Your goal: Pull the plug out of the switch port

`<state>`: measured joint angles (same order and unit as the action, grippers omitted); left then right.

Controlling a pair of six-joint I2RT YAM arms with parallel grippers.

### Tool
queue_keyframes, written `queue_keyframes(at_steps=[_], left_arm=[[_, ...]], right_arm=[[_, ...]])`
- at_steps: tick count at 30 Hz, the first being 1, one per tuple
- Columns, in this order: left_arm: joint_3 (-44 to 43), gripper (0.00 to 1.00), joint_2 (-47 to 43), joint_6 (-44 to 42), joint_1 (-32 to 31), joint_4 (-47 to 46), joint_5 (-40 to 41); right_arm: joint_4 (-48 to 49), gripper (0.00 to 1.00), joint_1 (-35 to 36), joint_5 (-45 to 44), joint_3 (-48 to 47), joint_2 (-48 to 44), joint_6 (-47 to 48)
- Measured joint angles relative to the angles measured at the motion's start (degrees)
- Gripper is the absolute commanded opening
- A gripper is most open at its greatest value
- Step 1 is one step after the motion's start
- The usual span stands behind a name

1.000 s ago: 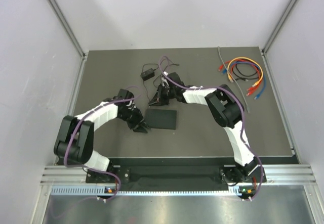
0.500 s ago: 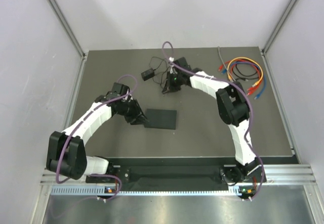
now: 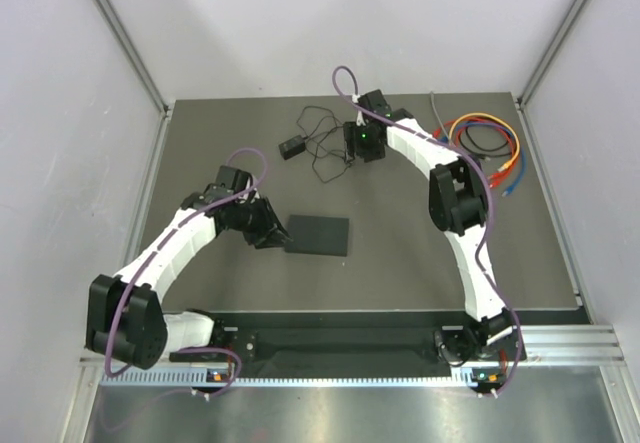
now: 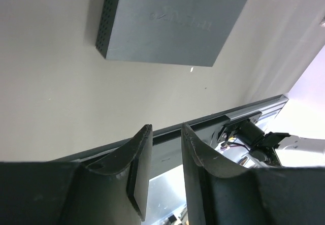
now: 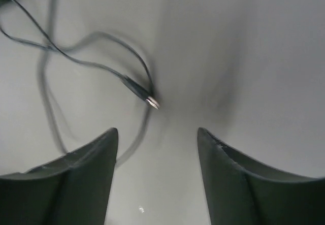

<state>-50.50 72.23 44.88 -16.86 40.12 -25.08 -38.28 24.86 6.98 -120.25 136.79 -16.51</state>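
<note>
The switch [image 3: 318, 234] is a flat black box in the middle of the table, also seen in the left wrist view [image 4: 172, 22] with a perforated side. My left gripper [image 3: 272, 235] [image 4: 165, 131] stands open just off its left edge, nothing between its fingers. The plug [image 5: 151, 101], a small metal-tipped end of a thin black cable, lies loose on the table far from the switch. My right gripper [image 3: 358, 153] [image 5: 157, 133] hovers open just short of it, touching nothing. The cable runs to a small black adapter [image 3: 292, 146].
A coil of orange, red and blue cables [image 3: 485, 148] and a grey cable [image 3: 440, 113] lie at the back right. The table's front rail [image 4: 244, 114] shows past the left fingers. White walls close in both sides and the back.
The right arm carried the plug and cable from beside the switch toward the back, then opened and let the plug drop. The left gripper stayed at the switch's left edge.
</note>
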Motion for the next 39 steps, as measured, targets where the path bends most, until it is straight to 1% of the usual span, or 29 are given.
queue_keyframes(at_steps=[2,4,7,8,10,11,12,13,15,18,25,32,35,39], left_arm=[[0.8,0.33,0.1,0.3,0.0,0.1,-0.2],[1.9,0.29,0.6,0.9,0.0,0.2,-0.4],[4.6,0.24,1.7,3.0,0.0,-1.4,-1.1],[5.7,0.18,1.8,3.8,0.0,-2.3,-1.3],[8.4,0.13,2.3,6.4,-0.3,-3.8,-1.4],[9.2,0.04,2.6,7.2,-0.7,-4.3,-1.4],[9.8,0.0,3.0,8.2,-1.1,-4.7,-1.3],[10.2,0.0,3.6,9.2,-1.8,-5.3,-1.1],[10.3,0.0,5.0,10.9,-3.5,-6.6,-0.7],[10.2,0.0,8.1,12.9,-5.6,-8.5,0.5],[8.5,0.0,16.9,16.3,-6.6,-10.1,3.7],[1.5,0.0,23.3,16.8,-6.8,-10.0,4.1],[-2.1,0.0,26.0,16.4,-6.8,-9.4,5.0],[-6.9,0.0,29.4,15.0,-6.8,-8.3,6.1]], right_arm=[[-2.4,0.66,0.0,-1.4,0.0,0.0,1.1],[-3.8,0.68,0.3,-3.0,0.3,-0.6,1.9],[-5.7,0.65,1.3,-5.5,3.8,-4.2,3.4],[-6.3,0.57,2.0,-6.0,5.6,-6.1,3.9],[-6.8,0.34,4.0,-6.6,9.9,-10.8,5.0],[-7.2,0.11,5.6,-6.6,12.0,-13.3,5.5],[-7.2,0.04,6.8,-6.3,13.6,-15.2,6.1],[-6.9,0.0,8.1,-5.9,15.5,-17.1,6.3],[-6.7,0.0,10.4,-4.1,18.8,-20.0,6.6],[-6.7,0.0,11.8,-1.9,21.3,-20.7,7.4],[-7.0,0.0,10.6,1.9,21.0,-15.2,7.5],[-7.0,0.0,10.5,6.8,20.0,-10.1,7.3],[-6.6,0.0,10.6,8.6,20.7,-10.0,6.8],[-3.1,0.0,10.6,10.5,25.8,-12.6,5.9]])
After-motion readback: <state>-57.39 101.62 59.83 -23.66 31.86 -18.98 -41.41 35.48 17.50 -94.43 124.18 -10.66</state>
